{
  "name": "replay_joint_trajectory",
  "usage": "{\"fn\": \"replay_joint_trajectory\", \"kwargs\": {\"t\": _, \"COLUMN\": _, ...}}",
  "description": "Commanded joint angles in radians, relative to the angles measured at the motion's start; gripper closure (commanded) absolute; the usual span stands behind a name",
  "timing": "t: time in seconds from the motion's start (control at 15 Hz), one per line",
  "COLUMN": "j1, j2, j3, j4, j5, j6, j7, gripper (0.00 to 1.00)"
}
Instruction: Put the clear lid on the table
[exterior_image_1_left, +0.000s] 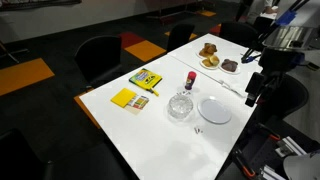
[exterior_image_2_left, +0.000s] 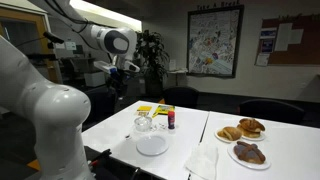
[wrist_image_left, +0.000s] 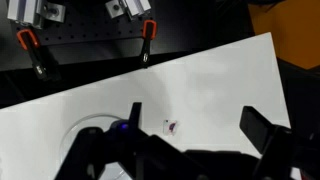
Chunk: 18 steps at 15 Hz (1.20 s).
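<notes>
The clear container (exterior_image_1_left: 180, 107) stands mid-table, and it also shows in an exterior view (exterior_image_2_left: 145, 124). The clear lid (exterior_image_1_left: 180, 99) seems to sit on top of it, but I cannot tell the two apart. A white plate (exterior_image_1_left: 214, 111) lies beside it on the white table (exterior_image_1_left: 150, 135). My gripper (exterior_image_1_left: 252, 97) hangs open and empty above the table's edge, past the plate and apart from the lid. In the wrist view its fingers (wrist_image_left: 192, 115) spread over bare table (wrist_image_left: 220, 80). It also shows in an exterior view (exterior_image_2_left: 118, 88).
A red-capped bottle (exterior_image_1_left: 190, 80) and yellow boxes (exterior_image_1_left: 145, 79) stand next to the container. Two plates of pastries (exterior_image_1_left: 210, 56) sit at the far end. A white napkin (exterior_image_2_left: 203, 160) lies near the plate. A small dark speck (wrist_image_left: 174, 126) marks the table. Black chairs (exterior_image_1_left: 100, 58) surround it.
</notes>
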Motion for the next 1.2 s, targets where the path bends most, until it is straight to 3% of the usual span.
{"fn": "replay_joint_trajectory", "kwargs": {"t": 0.0, "j1": -0.015, "j2": -0.001, "j3": 0.014, "j4": 0.002, "j5": 0.007, "j6": -0.006, "j7": -0.007, "gripper": 0.00}}
{"fn": "replay_joint_trajectory", "kwargs": {"t": 0.53, "j1": -0.020, "j2": 0.018, "j3": 0.010, "j4": 0.009, "j5": 0.001, "j6": 0.006, "j7": -0.015, "gripper": 0.00}}
{"fn": "replay_joint_trajectory", "kwargs": {"t": 0.93, "j1": -0.097, "j2": 0.314, "j3": -0.011, "j4": 0.109, "j5": -0.162, "j6": 0.270, "j7": -0.050, "gripper": 0.00}}
{"fn": "replay_joint_trajectory", "kwargs": {"t": 1.13, "j1": -0.102, "j2": 0.476, "j3": -0.046, "j4": 0.218, "j5": -0.178, "j6": 0.327, "j7": -0.113, "gripper": 0.00}}
